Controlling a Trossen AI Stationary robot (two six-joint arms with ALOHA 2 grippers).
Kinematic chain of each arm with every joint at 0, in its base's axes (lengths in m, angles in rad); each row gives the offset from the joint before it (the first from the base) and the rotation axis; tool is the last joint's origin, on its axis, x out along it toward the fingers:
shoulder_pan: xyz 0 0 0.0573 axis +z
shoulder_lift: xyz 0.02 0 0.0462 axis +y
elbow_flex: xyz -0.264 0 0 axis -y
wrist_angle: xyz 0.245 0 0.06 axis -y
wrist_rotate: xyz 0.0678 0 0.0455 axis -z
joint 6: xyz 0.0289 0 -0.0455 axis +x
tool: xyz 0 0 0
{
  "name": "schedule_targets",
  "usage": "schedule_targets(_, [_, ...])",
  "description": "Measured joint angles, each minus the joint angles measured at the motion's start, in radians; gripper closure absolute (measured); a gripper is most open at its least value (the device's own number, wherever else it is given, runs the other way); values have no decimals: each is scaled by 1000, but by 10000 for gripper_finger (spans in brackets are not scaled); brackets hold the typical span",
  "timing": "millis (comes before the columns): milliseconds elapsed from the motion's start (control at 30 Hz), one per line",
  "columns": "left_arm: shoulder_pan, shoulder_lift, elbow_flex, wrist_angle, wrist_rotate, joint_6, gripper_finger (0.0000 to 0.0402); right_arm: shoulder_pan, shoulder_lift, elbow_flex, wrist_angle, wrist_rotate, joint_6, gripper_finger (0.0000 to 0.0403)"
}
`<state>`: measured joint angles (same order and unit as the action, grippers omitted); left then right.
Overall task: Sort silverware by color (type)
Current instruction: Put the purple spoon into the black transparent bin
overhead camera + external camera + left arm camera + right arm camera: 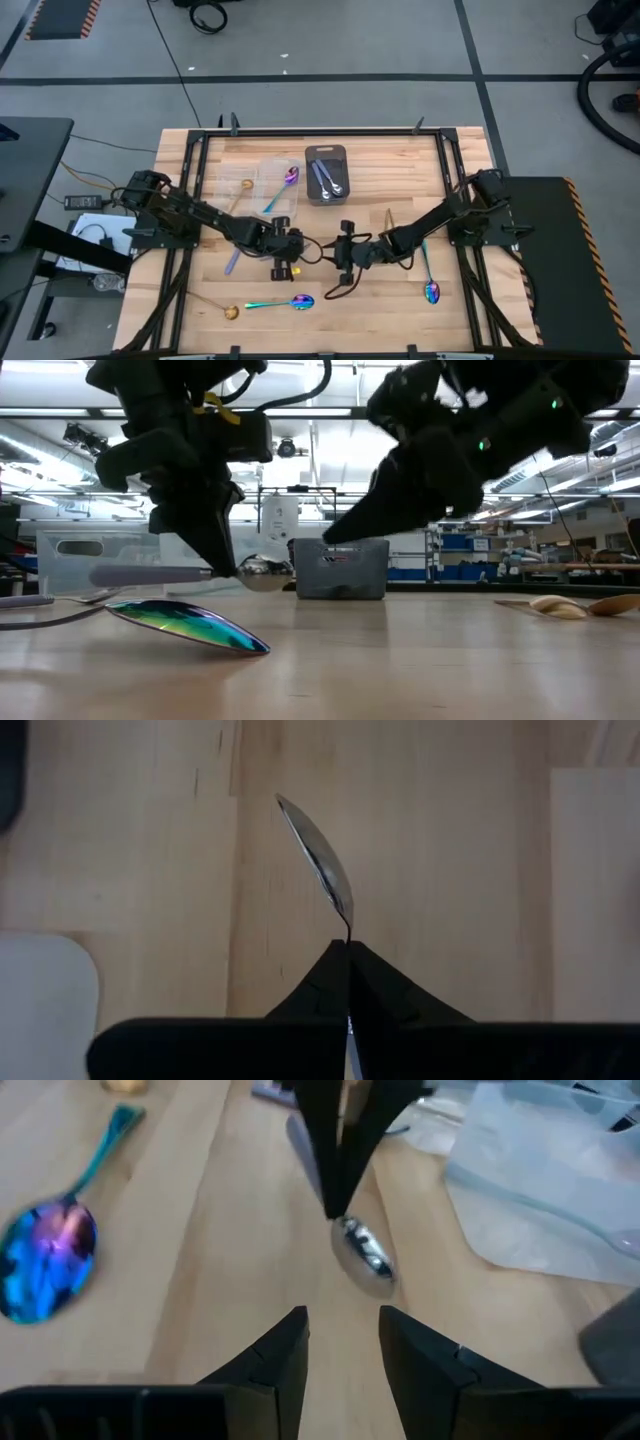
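Left hand (349, 952) pinches a silver spoon (320, 860) facing the parted right hand (342, 1342).

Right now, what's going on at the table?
The left gripper is shut on a silver spoon, holding it at the neck above the middle of the table. The right gripper faces it with fingers open, just short of the spoon's bowl, perhaps for a handover. Two silver spoons already lie in the gray tray; a rainbow spoon lies nearby.
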<state>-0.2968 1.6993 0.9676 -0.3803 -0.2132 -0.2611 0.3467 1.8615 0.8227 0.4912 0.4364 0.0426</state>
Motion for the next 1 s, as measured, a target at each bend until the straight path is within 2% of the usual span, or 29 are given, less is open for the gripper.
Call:
schedule_targets(167, [1,0,0,23,0,12,393,-32,65,5,78,-39,-27,244])
schedule_targets(400, [-15,0,0,60,1,84,398,-87,61,8,107,-128,-21,186])
schedule_targets(533, [-17,0,0,81,1,118,398,-105,60,8,119,-204,-49,174])
schedule_targets(767, [-16,0,1,125,-17,190,398,-110,60,8,138,-230,-79,209])
schedule_targets(1000, [-16,0,1,139,-33,265,399,-111,60,8,133,-261,-80,281])
